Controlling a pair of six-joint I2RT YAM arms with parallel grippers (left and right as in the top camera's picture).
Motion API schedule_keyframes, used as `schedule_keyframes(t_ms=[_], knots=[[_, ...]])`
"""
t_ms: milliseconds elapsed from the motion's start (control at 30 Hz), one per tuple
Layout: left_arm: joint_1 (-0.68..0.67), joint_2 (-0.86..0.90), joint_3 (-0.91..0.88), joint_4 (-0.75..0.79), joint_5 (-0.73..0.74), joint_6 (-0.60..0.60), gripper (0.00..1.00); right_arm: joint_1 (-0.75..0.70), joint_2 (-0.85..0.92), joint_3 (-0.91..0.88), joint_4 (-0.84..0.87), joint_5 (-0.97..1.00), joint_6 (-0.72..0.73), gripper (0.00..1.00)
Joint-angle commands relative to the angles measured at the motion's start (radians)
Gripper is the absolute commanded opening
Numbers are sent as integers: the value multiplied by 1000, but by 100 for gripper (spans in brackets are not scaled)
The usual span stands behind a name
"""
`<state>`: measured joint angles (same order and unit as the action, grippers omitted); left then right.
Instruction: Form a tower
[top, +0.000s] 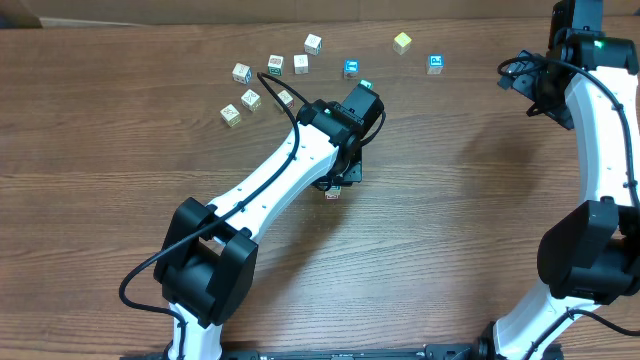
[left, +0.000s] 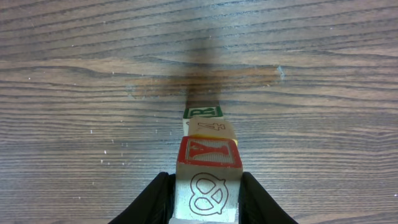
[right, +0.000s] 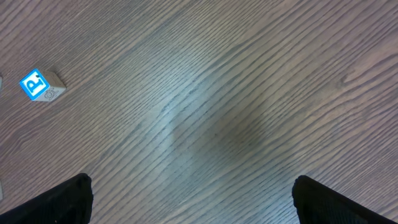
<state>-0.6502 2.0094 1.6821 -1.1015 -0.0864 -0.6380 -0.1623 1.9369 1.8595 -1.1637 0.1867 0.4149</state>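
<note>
As the overhead camera looks down on the table (top: 450, 230), my left arm (top: 285, 175) reaches diagonally from the near edge to the middle. The tower (top: 332, 192) shows only as a sliver of one cube poking out from under the wrist. Beyond it, loose cubes (top: 250, 99) lie scattered in an arc, apart from the tower, with a blue-faced cube (top: 436, 63) out toward my right side. My right arm (top: 600, 120) curves up the right edge.

Through the left wrist camera, my left claw (left: 205, 202) is closed down narrow, one dark finger (left: 155, 202) pressed to each side of the pretzel cube (left: 205, 193). This is the block nearest the lens, with a line-drawn pretzel on one face and a red-bordered Y on the next. Past it the tower runs straight away toward the tabletop: a pale cube (left: 211, 127) with a small drawing, then a green-bordered cube (left: 203, 112) at the far end. Each sits flush against the next; how many there are in all I cannot tell.

Through the right wrist camera, my right claw (right: 191, 190) stands spread wide and holds nothing, only its black fingertips (right: 65, 199) showing at the bottom corners. The blue-faced cube (right: 40, 85) rests near the left edge, well apart from them.
</note>
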Motion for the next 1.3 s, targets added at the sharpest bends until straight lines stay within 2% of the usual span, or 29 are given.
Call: schedule_keyframes(t_ms=[0, 633, 700, 800, 933, 1067, 1267], knots=[[1, -18, 34, 2, 8, -20, 29, -2, -6, 5, 3, 3, 0, 100], [0, -18, 37, -2, 2, 11, 32, -2, -6, 5, 3, 3, 0, 100], [0, -18, 37, -2, 2, 11, 39, -2, -6, 5, 3, 3, 0, 100], [0, -18, 37, -3, 1, 12, 64, -2, -6, 5, 3, 3, 0, 100], [-1, -18, 34, -5, 2, 59, 80, -2, -6, 5, 3, 3, 0, 100], [-1, -18, 4, 0, 2, 74, 85, -2, -6, 5, 3, 3, 0, 100], [-1, -18, -59, 46, 9, 66, 87, -2, -6, 5, 3, 3, 0, 100]])
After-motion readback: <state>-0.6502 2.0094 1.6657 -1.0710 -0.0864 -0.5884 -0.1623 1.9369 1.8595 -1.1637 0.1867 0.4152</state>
